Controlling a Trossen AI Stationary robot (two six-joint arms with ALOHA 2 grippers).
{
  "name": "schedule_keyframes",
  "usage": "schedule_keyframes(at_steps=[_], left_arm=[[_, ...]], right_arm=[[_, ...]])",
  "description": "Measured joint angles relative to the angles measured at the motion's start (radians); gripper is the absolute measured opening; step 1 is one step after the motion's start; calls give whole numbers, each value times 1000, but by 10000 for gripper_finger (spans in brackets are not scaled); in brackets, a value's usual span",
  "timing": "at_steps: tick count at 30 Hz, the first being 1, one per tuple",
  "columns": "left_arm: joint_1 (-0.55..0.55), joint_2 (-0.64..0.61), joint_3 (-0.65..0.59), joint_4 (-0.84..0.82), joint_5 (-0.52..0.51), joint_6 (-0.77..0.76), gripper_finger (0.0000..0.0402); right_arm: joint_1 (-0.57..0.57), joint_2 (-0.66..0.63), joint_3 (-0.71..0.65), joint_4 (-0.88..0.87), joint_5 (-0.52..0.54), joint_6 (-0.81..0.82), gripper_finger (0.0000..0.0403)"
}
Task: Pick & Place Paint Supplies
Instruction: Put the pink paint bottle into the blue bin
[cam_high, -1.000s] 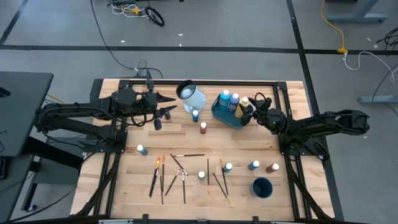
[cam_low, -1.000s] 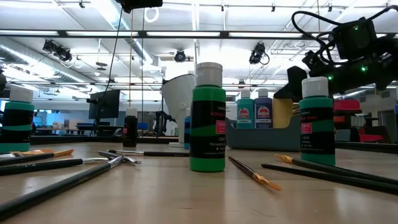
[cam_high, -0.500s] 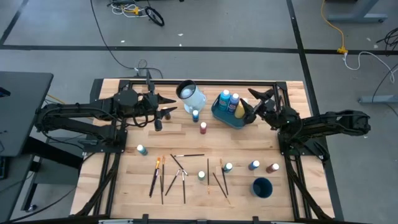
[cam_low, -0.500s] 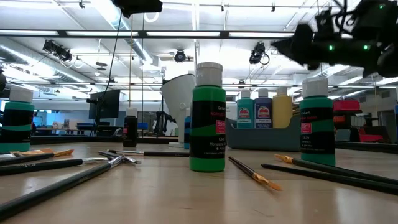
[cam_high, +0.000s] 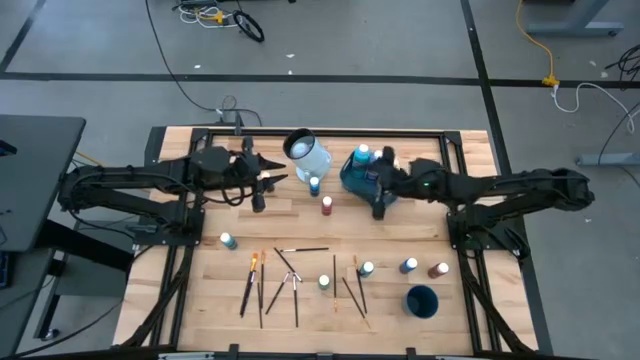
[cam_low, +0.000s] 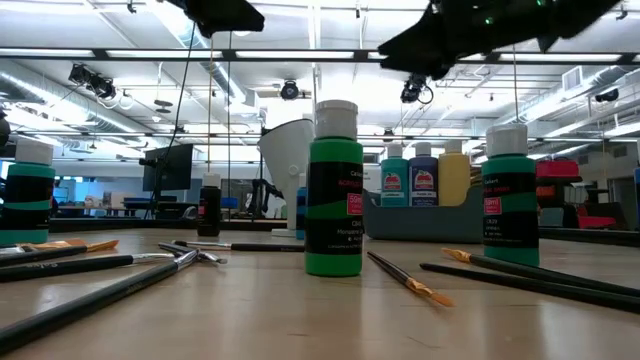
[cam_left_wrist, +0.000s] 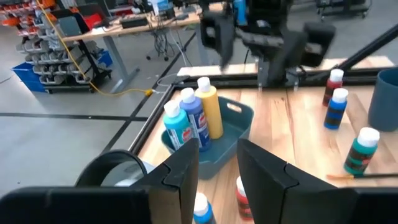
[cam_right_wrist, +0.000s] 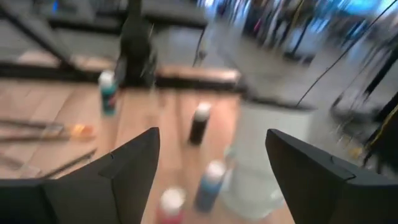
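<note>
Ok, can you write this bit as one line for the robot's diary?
right gripper: open, empty, above teal tub | left gripper: open, empty, beside jug | tub: three bottles

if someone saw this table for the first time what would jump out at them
Probably the teal tub at the table's far edge, with three paint bottles standing in it, and the right gripper, open, over its near side. Next, the fan of paintbrushes along the near edge, with small bottles dotted among them.
</note>
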Motion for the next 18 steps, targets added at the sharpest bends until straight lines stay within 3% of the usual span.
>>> schedule_keyframes(at_steps=[12,18], left_arm=[[0,34,2,6,0,6,116],[0,54,3,7,-1,16,116]], right_arm=[[54,380,245,-128,3,-5,284],[53,475,314,-249,27,86,286]])
